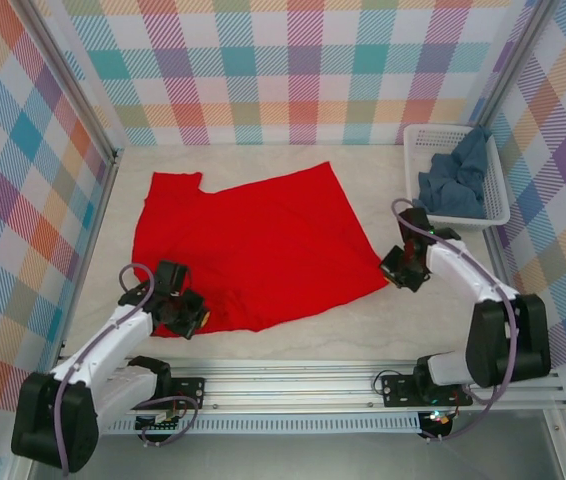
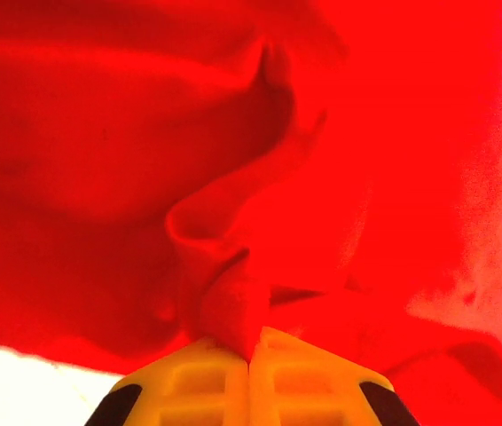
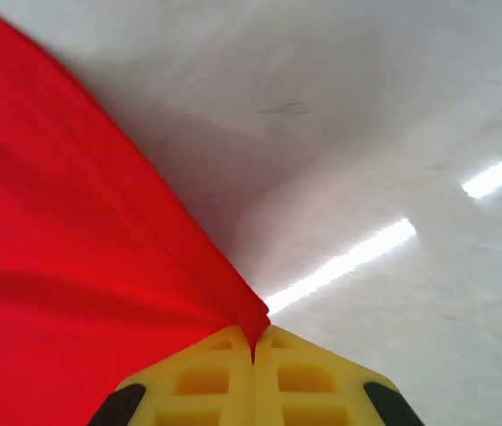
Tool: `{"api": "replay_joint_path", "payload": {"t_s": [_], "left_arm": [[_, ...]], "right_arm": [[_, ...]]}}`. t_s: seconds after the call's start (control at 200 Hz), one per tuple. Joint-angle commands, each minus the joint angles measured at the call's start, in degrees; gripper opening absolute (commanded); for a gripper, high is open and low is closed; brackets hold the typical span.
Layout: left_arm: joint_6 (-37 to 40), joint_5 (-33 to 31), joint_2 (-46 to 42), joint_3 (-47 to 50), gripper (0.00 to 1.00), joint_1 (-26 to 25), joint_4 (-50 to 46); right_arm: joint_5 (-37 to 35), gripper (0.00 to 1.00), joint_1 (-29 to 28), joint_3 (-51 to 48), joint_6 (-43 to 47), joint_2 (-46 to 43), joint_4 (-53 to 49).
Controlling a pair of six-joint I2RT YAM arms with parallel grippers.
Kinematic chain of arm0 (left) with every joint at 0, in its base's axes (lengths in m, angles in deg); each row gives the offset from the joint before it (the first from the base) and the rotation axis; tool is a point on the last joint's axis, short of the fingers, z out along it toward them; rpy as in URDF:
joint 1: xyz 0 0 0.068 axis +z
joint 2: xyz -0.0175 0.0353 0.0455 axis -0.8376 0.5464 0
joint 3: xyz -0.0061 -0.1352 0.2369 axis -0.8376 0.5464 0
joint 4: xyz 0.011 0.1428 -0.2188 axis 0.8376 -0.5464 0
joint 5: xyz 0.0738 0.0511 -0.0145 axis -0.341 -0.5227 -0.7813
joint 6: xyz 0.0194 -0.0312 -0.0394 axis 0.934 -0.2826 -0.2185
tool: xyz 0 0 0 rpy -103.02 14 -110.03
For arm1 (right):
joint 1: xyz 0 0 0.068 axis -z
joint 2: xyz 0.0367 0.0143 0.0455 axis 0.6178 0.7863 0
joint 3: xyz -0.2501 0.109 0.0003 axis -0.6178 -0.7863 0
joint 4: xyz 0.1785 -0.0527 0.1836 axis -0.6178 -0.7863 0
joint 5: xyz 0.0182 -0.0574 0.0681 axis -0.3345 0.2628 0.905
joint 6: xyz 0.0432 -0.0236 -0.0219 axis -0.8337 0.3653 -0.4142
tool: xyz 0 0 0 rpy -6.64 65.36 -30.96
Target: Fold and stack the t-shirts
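A red t-shirt [image 1: 253, 245] lies spread across the middle of the table [image 1: 363, 325], pinched at two points of its near hem by the robot's arms. The left gripper [image 1: 194, 321] is clamped on the near-left corner. In the left wrist view its yellow fingers [image 2: 207, 383] meet with a peak of bunched cloth squeezed between them, and red folds cover nearly all else there, so the hem's line is hard to follow. The right gripper [image 1: 396, 271] is closed on the shirt's near-right corner. In the right wrist view the tip of the cloth vanishes between its yellow pads [image 3: 309, 382], with pale tabletop to the right.

From above, one sleeve shows at the shirt's far-left corner. The other cannot be made out, and only plain red faces up.

A blue-grey t-shirt [image 1: 458, 180] sits crumpled in a white lattice basket [image 1: 499, 195] at the table's far-right corner, against the plaid right wall [image 1: 563, 150]. Its shape is lost in the bundle, and the basket's sides hide its lower part.

A bare strip runs between the red shirt and the far wall, and another between its hem and the metal rail [image 1: 303, 385] at the near edge. The widest open surface is on the right side, between the shirt, the basket and the near edge. The shirt's left edge lies near the left wall.
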Motion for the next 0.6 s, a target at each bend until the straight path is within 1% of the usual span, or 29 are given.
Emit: {"api": "replay_joint_path", "payload": {"t_s": [0.0,0.09,0.21,0.29,0.395,0.51,0.595], "left_arm": [[0.32,-0.93,6.08,-3.44,0.0,-1.46,3.93],[2.39,-0.71,13.83,-7.36,0.0,-2.62,7.2],[7.11,-0.82,24.78,-15.74,0.0,-3.56,7.46],[8.9,-1.97,29.06,-20.18,0.0,-3.65,5.4],[9.33,-6.23,27.83,-21.44,0.0,-3.56,2.45],[11.15,-12.14,22.04,-20.81,0.0,-3.48,-3.62],[11.3,-14.58,18.0,-18.94,0.0,-3.02,-8.38]], "right_arm": [[-5.74,0.0,3.95,-1.48,-1.23,-3.16,-7.92],[-6.93,0.0,6.05,-1.94,-2.1,-5.05,-10.57],[-3.06,0.0,6.55,-4.16,-3.64,-6.79,-9.83],[0.3,0.0,6.56,-6.29,-4.02,-5.96,-7.81],[5.48,0.0,6.33,-8.08,-1.93,-2.16,-2.58],[10.87,0.0,4.26,-5.75,0.44,4.83,0.33],[11.2,0.0,1.2,-2.74,0.94,8.32,-0.4]]}}
